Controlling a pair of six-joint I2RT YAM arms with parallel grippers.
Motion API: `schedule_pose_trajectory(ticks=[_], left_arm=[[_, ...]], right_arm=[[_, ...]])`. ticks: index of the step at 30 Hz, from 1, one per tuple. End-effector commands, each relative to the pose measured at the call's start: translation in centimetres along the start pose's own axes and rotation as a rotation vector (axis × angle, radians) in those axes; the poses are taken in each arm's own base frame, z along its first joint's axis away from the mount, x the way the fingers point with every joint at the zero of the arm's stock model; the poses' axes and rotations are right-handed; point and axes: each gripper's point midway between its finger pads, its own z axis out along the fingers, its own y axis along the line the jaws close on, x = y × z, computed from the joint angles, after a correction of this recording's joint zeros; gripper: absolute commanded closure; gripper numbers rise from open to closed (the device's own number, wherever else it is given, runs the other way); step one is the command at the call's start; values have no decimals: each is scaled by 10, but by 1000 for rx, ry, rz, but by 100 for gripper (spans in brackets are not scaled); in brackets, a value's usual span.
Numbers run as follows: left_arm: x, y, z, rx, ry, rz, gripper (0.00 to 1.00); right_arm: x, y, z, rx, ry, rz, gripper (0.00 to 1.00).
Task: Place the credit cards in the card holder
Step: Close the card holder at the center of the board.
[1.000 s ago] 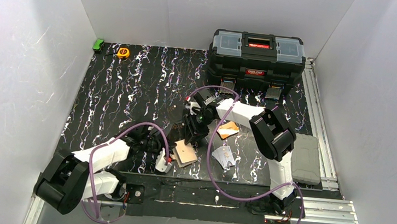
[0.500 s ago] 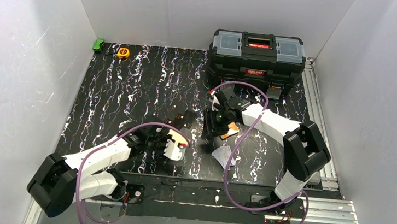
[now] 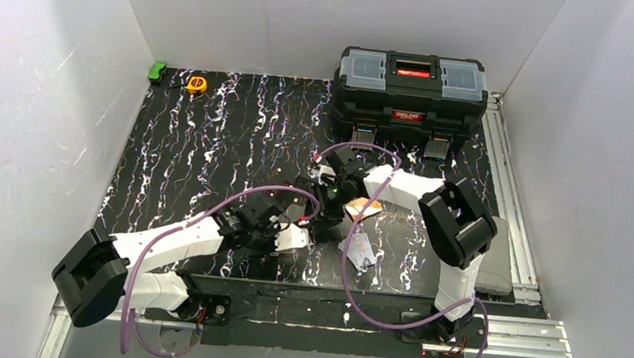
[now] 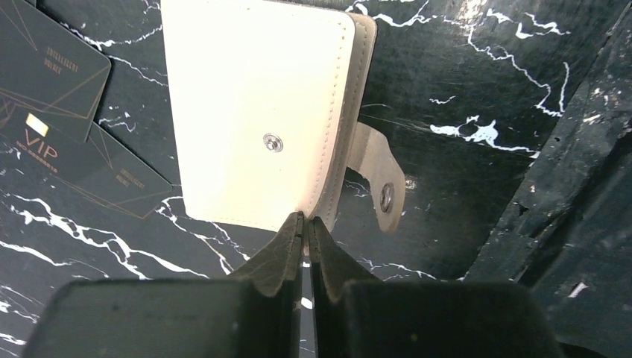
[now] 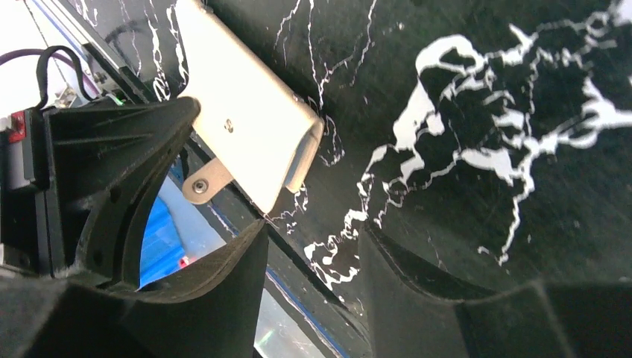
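Edges: the table (image 3: 212, 134) meets white walls at left, back and right. A metal rail (image 3: 508, 189) runs along its right side, and the arm bases sit at the near edge.
Open room: the left half of the table, from the arms back to the far corner.
Holder: the holder (image 4: 253, 112) is folded, just front of the table's middle, with its snap tab (image 4: 376, 179) hanging loose at the side.
Left gripper: the left gripper (image 4: 302, 227) has its fingers pressed together, pinching the holder's lower edge.
Right gripper: the right gripper (image 5: 313, 231) has its fingers spread with nothing between them, tips just beside the holder.
Cards: the orange card (image 3: 365, 206) and silver card (image 3: 361, 250) lie flat to the right of the grippers. 2 dark VIP cards (image 4: 52, 67) lie beside the holder in the left wrist view.
Around: the toolbox (image 3: 410, 87) is at back right, well apart. The tape (image 3: 196, 84) and a green block (image 3: 157, 71) are in the far left corner.
In the way: the 2 grippers crowd each other, and purple cables (image 3: 347, 265) loop over both arms.
Change: 1 second ago the holder lay open between the 2 grippers. Now the left gripper has it.
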Motion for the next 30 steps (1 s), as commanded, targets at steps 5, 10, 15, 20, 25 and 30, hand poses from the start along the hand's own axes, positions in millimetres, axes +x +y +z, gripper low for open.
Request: schedule_pose_trajectory(ticks=[5,10,15,20,25,30], left_arm=[[10,-17,-5,19,42,-182,100],[7,-18,-2,37,64,-232,100],[-9,-13,-3,55,51,-252,100],[-13,-10,-4,45,47,-274,100],[-19,-6,-6,35,34,-315,100],[-27,-1,-10,43,24,-357,100]], right_arm=[[-16,29,8,-149,30,-8,47],[-17,34,11,-194,53,0,51],[-15,37,16,-214,83,3,54],[-13,32,23,-195,105,17,56],[-14,26,28,-173,124,29,58],[-10,20,27,-141,116,22,57]])
